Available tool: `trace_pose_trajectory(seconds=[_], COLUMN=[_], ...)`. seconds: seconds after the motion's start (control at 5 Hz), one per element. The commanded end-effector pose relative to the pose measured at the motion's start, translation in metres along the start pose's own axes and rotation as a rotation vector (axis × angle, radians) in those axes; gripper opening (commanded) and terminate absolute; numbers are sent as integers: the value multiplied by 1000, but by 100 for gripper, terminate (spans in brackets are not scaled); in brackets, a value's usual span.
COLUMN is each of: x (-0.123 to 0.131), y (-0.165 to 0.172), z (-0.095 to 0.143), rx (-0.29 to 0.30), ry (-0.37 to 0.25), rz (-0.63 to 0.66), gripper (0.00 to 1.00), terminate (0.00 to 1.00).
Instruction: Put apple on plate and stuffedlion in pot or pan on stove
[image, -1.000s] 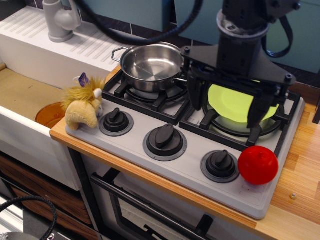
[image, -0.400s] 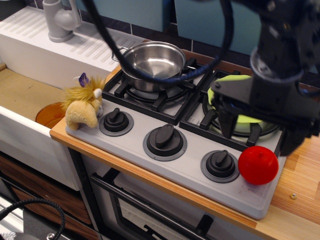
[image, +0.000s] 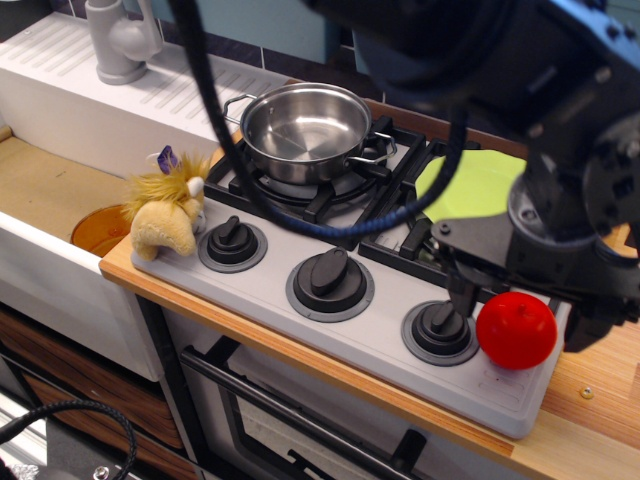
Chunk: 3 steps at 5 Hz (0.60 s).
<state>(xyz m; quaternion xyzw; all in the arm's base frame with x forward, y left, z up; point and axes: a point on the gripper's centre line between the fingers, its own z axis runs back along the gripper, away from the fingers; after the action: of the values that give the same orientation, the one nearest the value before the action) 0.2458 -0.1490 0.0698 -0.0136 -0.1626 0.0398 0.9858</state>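
Note:
The red apple (image: 516, 331) sits on the front right corner of the grey stove (image: 372, 343), beside the right knob. My gripper (image: 522, 320) is open and low over it, with one finger on each side of the apple. The lime-green plate (image: 478, 185) lies on the right burner grate, partly hidden by my arm. The steel pot (image: 305, 125) stands empty on the back left burner. The stuffedlion (image: 168, 213) sits on the stove's front left corner, next to the left knob.
Three black knobs (image: 330, 277) line the stove front. A white sink (image: 50, 190) with an orange object (image: 98, 232) inside lies to the left, a grey faucet (image: 118, 42) behind it. Wooden counter (image: 600, 400) runs right of the stove. A black cable loops over the pot.
My gripper has moved from above the plate toward the front right and lower, and now straddles the apple. The apple, lion, pot and plate have not moved.

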Motion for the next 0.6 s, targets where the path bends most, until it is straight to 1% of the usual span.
trace_pose_trajectory(seconds=[0.0,0.4], x=[2,1], y=[-6,-1], z=[-7,-24], rx=[-25,-36], ry=[-50,-110], rz=[9,-13], gripper=[100,100], terminate=[0,0])
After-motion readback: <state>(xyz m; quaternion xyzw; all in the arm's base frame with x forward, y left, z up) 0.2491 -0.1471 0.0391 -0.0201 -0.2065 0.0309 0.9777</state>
